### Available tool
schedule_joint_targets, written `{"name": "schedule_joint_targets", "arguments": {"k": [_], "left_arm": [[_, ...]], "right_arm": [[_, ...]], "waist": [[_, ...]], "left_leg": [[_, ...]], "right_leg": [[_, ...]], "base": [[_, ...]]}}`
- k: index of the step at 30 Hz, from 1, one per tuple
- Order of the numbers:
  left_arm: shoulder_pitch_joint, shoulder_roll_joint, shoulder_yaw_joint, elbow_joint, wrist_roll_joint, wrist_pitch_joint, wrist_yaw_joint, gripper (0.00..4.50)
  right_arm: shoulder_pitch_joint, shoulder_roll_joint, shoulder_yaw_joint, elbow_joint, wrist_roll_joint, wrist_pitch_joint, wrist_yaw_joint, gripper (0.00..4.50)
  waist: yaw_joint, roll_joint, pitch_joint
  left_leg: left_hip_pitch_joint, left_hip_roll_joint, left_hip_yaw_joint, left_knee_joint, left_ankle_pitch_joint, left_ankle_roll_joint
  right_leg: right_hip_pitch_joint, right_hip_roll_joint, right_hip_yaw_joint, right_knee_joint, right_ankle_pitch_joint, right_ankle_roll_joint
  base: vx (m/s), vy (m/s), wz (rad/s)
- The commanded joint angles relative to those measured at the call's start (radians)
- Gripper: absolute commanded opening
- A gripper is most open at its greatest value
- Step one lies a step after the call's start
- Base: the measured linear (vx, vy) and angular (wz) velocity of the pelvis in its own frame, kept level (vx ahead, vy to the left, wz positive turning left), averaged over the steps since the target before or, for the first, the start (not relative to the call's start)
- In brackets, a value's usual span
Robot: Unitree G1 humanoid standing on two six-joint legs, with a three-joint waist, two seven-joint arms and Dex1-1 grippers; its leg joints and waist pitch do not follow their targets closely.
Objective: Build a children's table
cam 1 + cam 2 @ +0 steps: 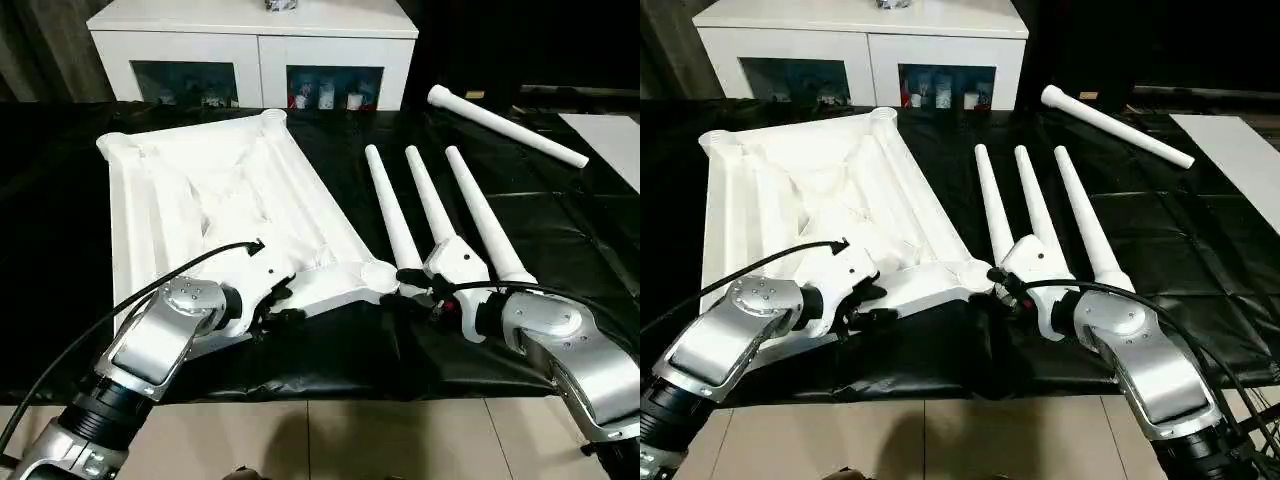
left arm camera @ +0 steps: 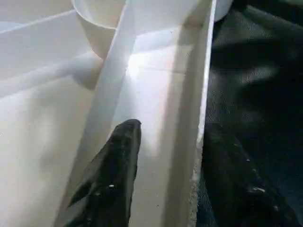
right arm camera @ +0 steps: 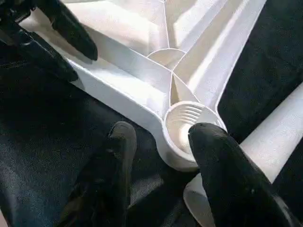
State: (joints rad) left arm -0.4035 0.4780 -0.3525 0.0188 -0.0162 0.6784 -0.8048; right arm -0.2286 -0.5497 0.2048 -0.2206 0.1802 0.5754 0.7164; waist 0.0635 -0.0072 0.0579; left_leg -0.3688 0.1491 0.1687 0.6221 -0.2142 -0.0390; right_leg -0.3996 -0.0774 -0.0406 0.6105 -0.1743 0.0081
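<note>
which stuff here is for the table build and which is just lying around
For the job: upside-down table top; three legs side by side; fourth leg apart.
Lying about: white cabinet; flat white board; black sheet.

Left wrist view: the left end effector [image 2: 168,165] straddles the outer wall of the table top [image 2: 156,85], which lies ribbed side up. One black finger [image 2: 113,175] sits inside the channel between an inner rib and that wall; the other appears to lie outside it over the black cover [image 2: 255,85], though it is dim. A round leg socket [image 2: 97,23] stands ahead.
</note>
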Motion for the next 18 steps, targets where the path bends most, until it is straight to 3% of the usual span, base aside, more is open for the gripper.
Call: {"name": "schedule_joint_targets", "arguments": {"k": [1,6,10,14,15,18], "left_arm": [[-0.014,0.033,-0.003,0.022,0.033,-0.011,0.0,1.86],[-0.022,0.073,-0.039,0.053,0.077,-0.056,-0.01,1.46],[-0.04,0.071,-0.026,0.08,0.085,-0.088,0.014,1.13],[-0.051,0.079,-0.013,0.09,0.083,-0.15,0.015,1.0],[-0.035,0.067,0.029,0.051,0.029,-0.198,-0.011,1.0],[-0.004,0.059,0.083,-0.027,-0.05,-0.2,-0.058,1.0]], "right_arm": [[-0.013,0.0,0.003,0.008,-0.013,-0.011,-0.001,2.08],[-0.014,0.004,0.003,0.012,-0.016,-0.014,-0.007,2.08],[-0.015,0.008,-0.002,0.013,-0.014,-0.014,-0.012,2.08],[-0.014,0.011,-0.006,0.01,-0.011,-0.014,-0.014,2.08],[-0.015,0.023,-0.022,0.007,0.003,-0.007,-0.023,2.08],[-0.027,0.051,-0.055,0.003,0.009,0.016,-0.07,2.08]], "waist": [[0.006,-0.005,-0.056],[0.003,-0.005,-0.055],[0.003,-0.001,-0.053],[0.004,-0.001,-0.054],[0.005,-0.002,-0.055],[0.006,-0.001,-0.059]], "left_leg": [[0.007,0.073,-0.03,-0.098,-0.213,0.013],[0.008,0.072,-0.031,-0.099,-0.229,0.011],[0.011,0.073,-0.032,-0.101,-0.258,-0.005],[0.01,0.074,-0.033,-0.102,-0.259,-0.009],[0.009,0.073,-0.032,-0.101,-0.249,-0.005],[0.008,0.076,-0.031,-0.099,-0.215,-0.004]], "right_leg": [[0.038,-0.075,0.047,-0.073,-0.276,-0.209],[0.036,-0.075,0.047,-0.078,-0.319,-0.195],[0.032,-0.073,0.046,-0.08,-0.351,-0.187],[0.034,-0.074,0.046,-0.077,-0.319,-0.195],[0.036,-0.076,0.047,-0.077,-0.306,-0.198],[0.038,-0.078,0.046,-0.068,-0.248,-0.227]], "base": [[0.0,0.0,0.0],[0.0,0.0,0.0],[0.0,0.0,0.0],[0.0,0.0,0.0],[0.0,0.0,0.0],[0.0,0.0,0.0]]}}
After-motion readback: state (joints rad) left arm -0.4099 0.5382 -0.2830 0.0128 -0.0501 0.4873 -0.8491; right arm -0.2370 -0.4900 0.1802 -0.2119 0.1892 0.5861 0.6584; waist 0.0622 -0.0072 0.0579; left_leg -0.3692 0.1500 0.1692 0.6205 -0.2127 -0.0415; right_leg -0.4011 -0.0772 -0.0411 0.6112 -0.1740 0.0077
